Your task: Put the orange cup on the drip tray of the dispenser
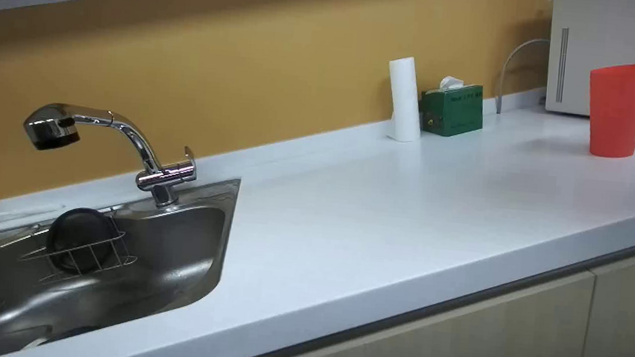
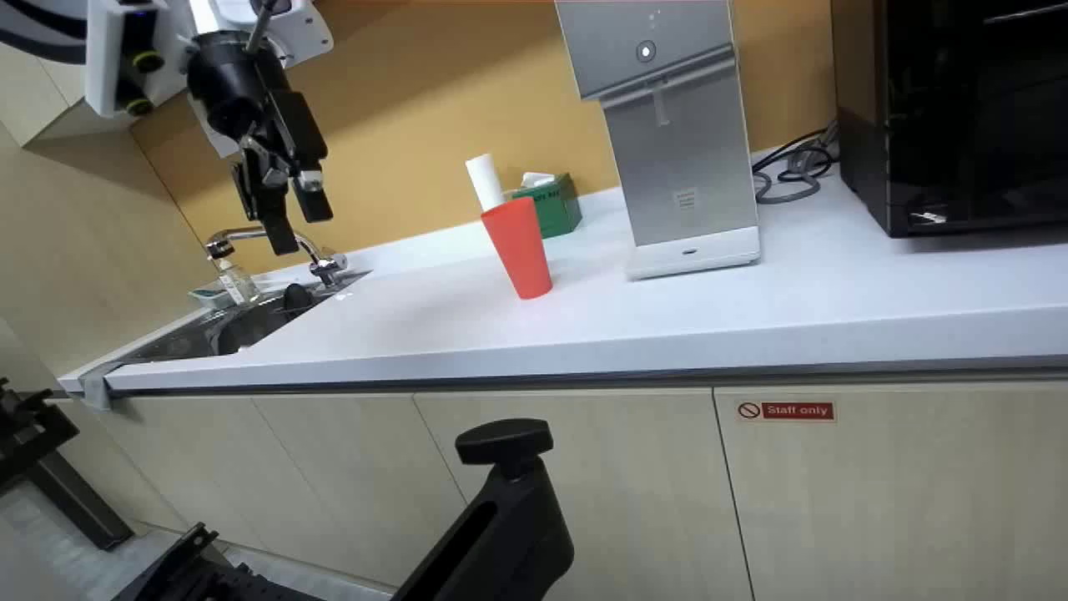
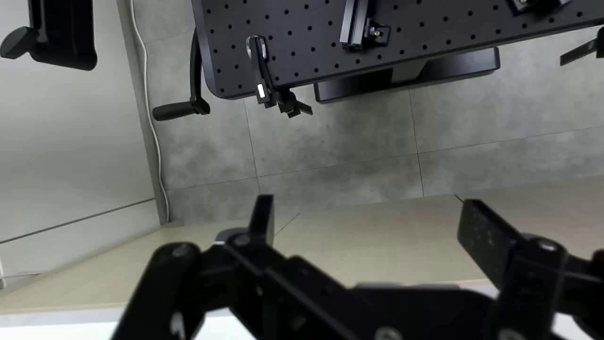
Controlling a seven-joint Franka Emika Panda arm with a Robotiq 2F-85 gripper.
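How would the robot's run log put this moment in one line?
tool: open, empty | orange cup: upright on counter | status: cup not yet on drip tray

In an exterior view we look down near the grey steel sink [image 1: 191,236]; in an exterior view we face pale cabinet doors [image 2: 634,492] from farther away. Both share the red-orange tapered plastic cup [image 1: 617,115]. The wrist view faces grey floor tiles [image 3: 339,137] below.

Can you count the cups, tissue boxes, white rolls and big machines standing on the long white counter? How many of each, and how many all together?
Cups: 1 (the orange cup)
Boxes: 1 (the green tissue box)
Rolls: 1 (the white roll)
Machines: 2 (the dispenser and the black appliance)
Total: 5
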